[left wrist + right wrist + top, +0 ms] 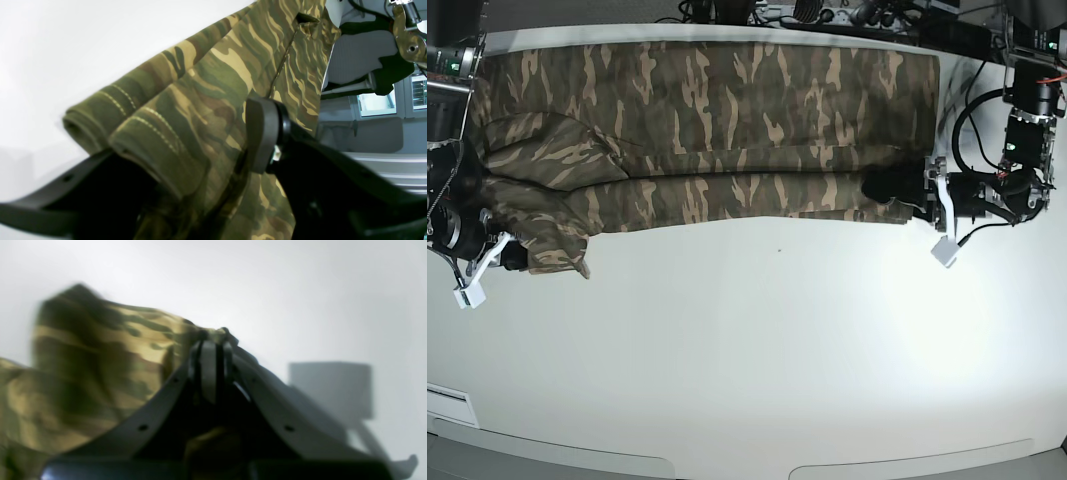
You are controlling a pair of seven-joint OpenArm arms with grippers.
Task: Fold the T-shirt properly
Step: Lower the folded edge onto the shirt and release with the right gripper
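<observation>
The white bench (757,350) carries everything. The camouflage T-shirt (727,95) lies along its far side, stretched from one arm to the other, with its near long edge folded over into a band across the middle.

In the base view the left claw (895,190) is on the right, at the hemmed end of the T-shirt. In the left wrist view its fingers (263,133) stand wide, and the rolled, stitched hem (143,133) passes between them, but it does not yet grip the thick cloth. The right claw (515,258) is on the left in the base view, at the bunched sleeve end. In the right wrist view, which is blurred, its fingers (208,370) are pressed together on a small pinch of the cloth.
</observation>
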